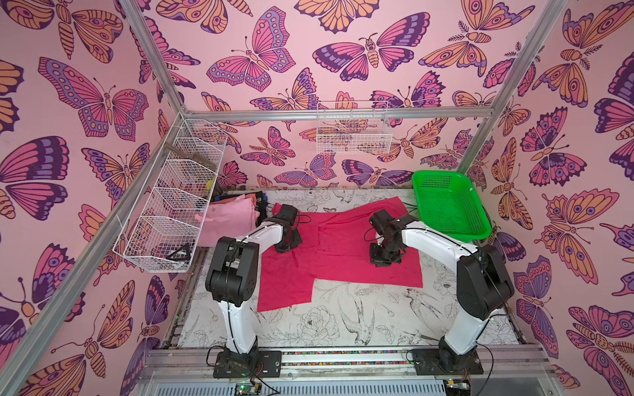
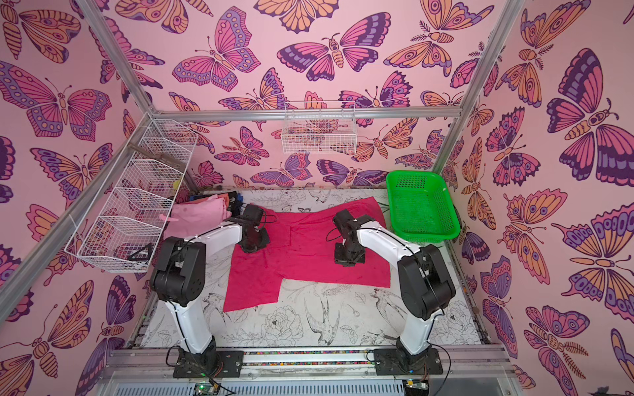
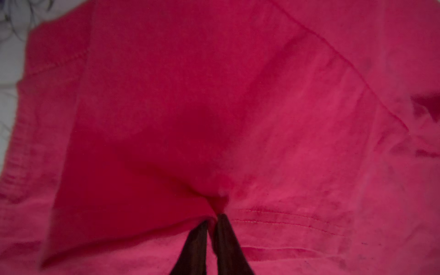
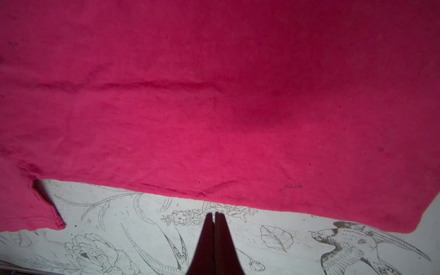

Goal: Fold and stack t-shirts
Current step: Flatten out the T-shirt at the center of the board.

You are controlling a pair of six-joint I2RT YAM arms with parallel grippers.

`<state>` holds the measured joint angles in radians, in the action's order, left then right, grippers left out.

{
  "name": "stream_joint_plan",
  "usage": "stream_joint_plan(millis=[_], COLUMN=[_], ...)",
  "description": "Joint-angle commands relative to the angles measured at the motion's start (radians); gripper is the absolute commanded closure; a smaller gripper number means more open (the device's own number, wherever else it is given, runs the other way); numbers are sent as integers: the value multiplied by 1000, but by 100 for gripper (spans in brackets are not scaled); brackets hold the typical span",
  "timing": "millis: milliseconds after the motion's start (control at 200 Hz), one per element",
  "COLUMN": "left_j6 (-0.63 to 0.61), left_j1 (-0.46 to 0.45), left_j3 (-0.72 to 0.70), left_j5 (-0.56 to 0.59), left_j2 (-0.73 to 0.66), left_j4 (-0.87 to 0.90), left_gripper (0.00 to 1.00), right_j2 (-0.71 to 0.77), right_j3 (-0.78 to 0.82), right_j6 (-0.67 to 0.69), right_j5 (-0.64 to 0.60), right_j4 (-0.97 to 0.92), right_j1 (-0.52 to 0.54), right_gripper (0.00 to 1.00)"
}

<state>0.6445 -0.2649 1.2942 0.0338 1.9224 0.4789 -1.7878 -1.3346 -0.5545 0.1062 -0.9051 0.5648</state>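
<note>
Two white-and-black robot arms (image 1: 240, 260) reach over a bench (image 1: 360, 315) printed with black line drawings of birds and flowers, inside a booth lined with pink butterfly wallpaper (image 1: 274, 51).

A crimson short-sleeved cloth t-shirt (image 1: 343, 247) (image 2: 308, 253) lies spread flat across the middle of the bench. Its body runs from side to side, and one flap reaches toward the arm bases.

In both top views the left end effector (image 1: 288, 240) (image 2: 254, 241) sits low over the left part of the crimson t-shirt. The left wrist view shows its two dark fingers (image 3: 197, 245) drawn almost together. A small pucker of the crimson t-shirt (image 3: 166, 95) is pinched between their tips, and the cloth gathers in creases toward that spot.

The right end effector (image 1: 384, 255) (image 2: 349, 255) is over the right part of the shirt in the top views. In the right wrist view its fingers (image 4: 207, 242) are pressed together with nothing between them. Their tips are above bare bench (image 4: 119, 238), just beside the near edge of the crimson t-shirt (image 4: 214, 95).

A folded light pink cloth t-shirt (image 1: 230, 212) (image 2: 199, 214) lies at the far left corner of the bench. Orange and dark cloth edges (image 1: 255, 199) show just behind it.

A bright green plastic mesh basket (image 1: 456, 236) (image 2: 425, 236) stands at the far right corner, close to the crimson t-shirt's far right corner.

White wire baskets (image 1: 171, 205) hang on the left wall and on the back rail.
</note>
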Motion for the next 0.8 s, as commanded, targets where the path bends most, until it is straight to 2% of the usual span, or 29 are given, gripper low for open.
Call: stream_joint_plan(millis=[0, 80, 556, 796], left_j6=[-6, -9, -20, -25], left_j1=[9, 10, 10, 9], left_j3=[21, 24, 42, 114], left_j5=[-1, 2, 10, 8], left_j2=[18, 16, -21, -8], left_j4=[32, 32, 52, 82], left_gripper=[91, 100, 100, 100], right_j2=[-21, -18, -21, -7], right_j3=[-31, -31, -54, -42], right_j6=[4, 3, -2, 3], right_j5=[13, 12, 8, -20], right_j4=[-26, -26, -33, -44], right_j1=[7, 6, 6, 6], right_gripper=[100, 100, 100, 100])
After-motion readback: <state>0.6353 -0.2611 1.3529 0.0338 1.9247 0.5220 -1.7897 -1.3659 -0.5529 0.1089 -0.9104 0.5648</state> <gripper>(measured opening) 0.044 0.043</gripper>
